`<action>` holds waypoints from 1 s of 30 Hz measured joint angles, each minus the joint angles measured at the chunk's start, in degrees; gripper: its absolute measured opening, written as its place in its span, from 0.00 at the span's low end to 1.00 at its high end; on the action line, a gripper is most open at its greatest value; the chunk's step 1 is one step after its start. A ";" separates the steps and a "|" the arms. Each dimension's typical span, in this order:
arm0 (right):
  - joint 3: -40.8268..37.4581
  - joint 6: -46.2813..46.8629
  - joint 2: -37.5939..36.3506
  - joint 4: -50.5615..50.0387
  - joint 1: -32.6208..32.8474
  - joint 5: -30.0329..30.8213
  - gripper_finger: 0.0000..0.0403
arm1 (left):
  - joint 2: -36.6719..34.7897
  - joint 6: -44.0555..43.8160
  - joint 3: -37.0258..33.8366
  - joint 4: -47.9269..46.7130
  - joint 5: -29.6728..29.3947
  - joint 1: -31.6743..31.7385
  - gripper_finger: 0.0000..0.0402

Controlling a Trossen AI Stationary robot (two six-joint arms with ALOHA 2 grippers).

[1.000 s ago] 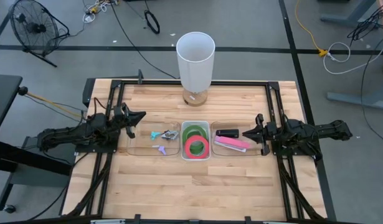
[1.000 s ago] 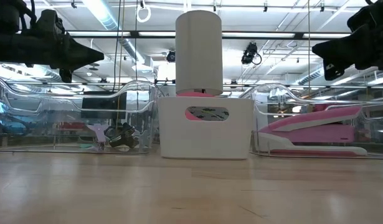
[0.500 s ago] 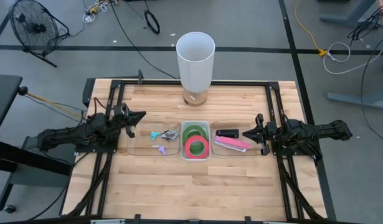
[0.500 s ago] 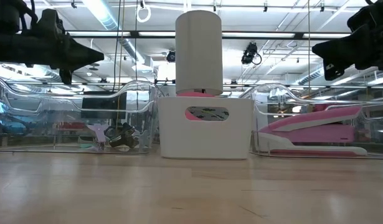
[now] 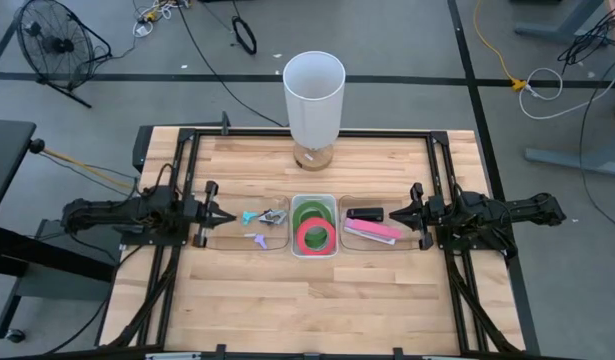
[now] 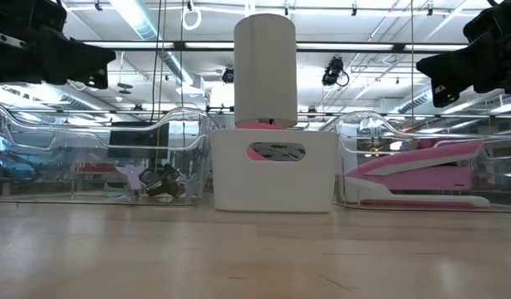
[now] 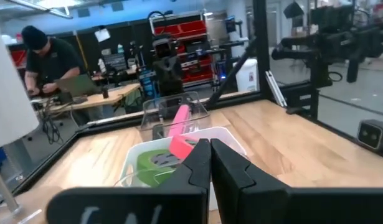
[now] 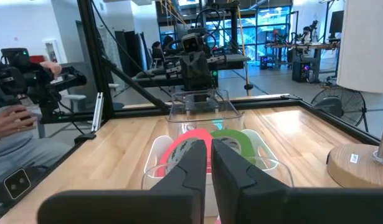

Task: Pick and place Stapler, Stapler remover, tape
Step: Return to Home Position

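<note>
Three bins stand in a row at mid-table. The left clear bin [image 5: 249, 228] holds a teal, a grey and a purple staple remover [image 5: 274, 216]. The white middle bin [image 5: 314, 199] holds two green tape rolls [image 5: 312, 211] and a pinkish red one [image 5: 316, 237]. The right clear bin [image 5: 371, 243] holds a black stapler [image 5: 365, 214] and a pink stapler [image 5: 372, 231]. My left gripper [image 5: 230, 217] is shut and empty, above the left bin's left end, pointing right. My right gripper [image 5: 391, 214] is shut and empty, above the right bin's right end, pointing left.
A tall white cylinder [image 5: 314, 85] on a wooden foot stands at the far middle. Black frame rails [image 5: 307, 131] run along the table's far, left and right sides. Bare wood lies in front of the bins. People show in the room beyond the table [image 7: 45, 59].
My left gripper has swung toward the table's near edge and rolled about its own axis. It now points level along the row of bins at the left bin's end. It stays shut. The right arm and the bins' contents have kept still.
</note>
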 joint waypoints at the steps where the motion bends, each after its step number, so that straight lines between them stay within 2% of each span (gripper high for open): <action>1: 0.00 0.00 0.00 0.00 0.01 0.00 0.07 | 0.00 0.51 0.00 -0.23 0.13 -0.20 0.04; 9: 0.00 0.00 0.00 0.00 0.00 0.00 0.07 | 0.11 -0.87 0.02 -0.85 0.46 -2.30 0.04; 15: 0.00 0.00 0.00 0.00 0.00 0.00 0.07 | 0.24 0.54 0.02 -0.21 5.49 -4.01 0.04; 22: 0.00 0.00 0.00 0.01 0.00 0.00 0.07 | 0.24 0.56 -0.02 1.80 0.55 -4.26 0.04; 30: 0.00 -0.01 0.00 0.02 0.01 0.00 0.07 | 0.26 0.56 -0.02 2.33 0.03 -4.27 0.04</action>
